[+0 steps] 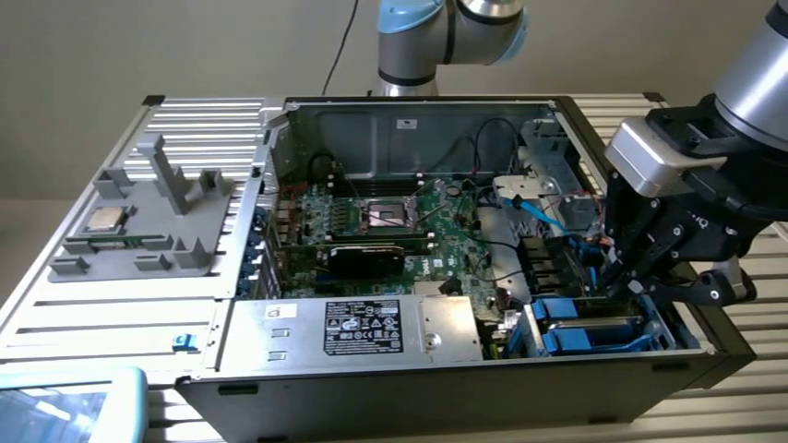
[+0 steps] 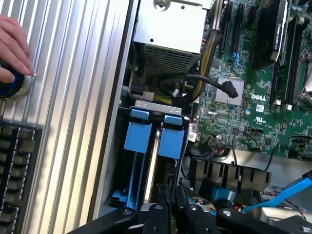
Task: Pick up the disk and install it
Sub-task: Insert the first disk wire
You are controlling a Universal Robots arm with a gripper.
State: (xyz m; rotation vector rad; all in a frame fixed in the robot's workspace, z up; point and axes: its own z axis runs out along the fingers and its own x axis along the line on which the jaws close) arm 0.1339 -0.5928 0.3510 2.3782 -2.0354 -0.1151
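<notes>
The disk stands on edge in the drive bay at the case's front corner. Its blue carrier [image 2: 170, 136] shows two end tabs side by side, with a thin silver edge [image 2: 153, 163] between them. In the exterior view the blue carrier [image 1: 589, 325] sits low in the bay at the exterior view's right. My gripper [image 1: 619, 281] hangs just above that bay, fingers pointing down. In the wrist view the gripper [image 2: 168, 197] has its dark fingers drawn close together over the bay, beside the carrier, with nothing visibly held between them.
The open computer case [image 1: 407, 111] holds a green motherboard [image 1: 407, 226], a silver power-supply box [image 1: 357, 328] and loose black and blue cables [image 1: 542, 217]. A grey fixture with a CPU chip [image 1: 105, 221] sits at the exterior view's left. A hand [image 2: 12, 46] rests on a blue-ringed button.
</notes>
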